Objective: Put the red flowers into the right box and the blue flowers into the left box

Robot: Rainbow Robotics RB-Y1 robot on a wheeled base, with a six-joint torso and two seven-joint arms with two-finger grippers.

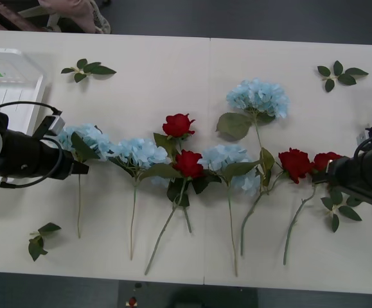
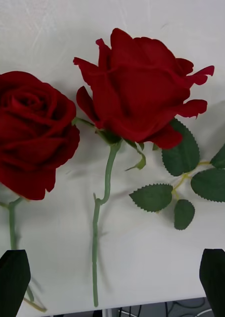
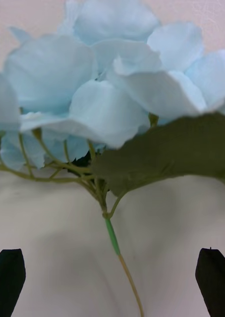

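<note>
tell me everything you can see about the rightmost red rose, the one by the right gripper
The rightmost red rose is a deep-red, velvety fabric bloom, open, with curled petal tips, on a thin green stem with a short side nub. It lies flat on the white table, bloom beside a second rose. A loose sprig of serrated green leaves lies next to it. The right gripper hovers open over its stem, fingers on either side, not touching it.

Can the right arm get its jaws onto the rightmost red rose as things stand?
Probably yes. The right gripper is open right at the rightmost red rose, whose stem lies bare on the table between the fingertips; nothing covers it.
</note>
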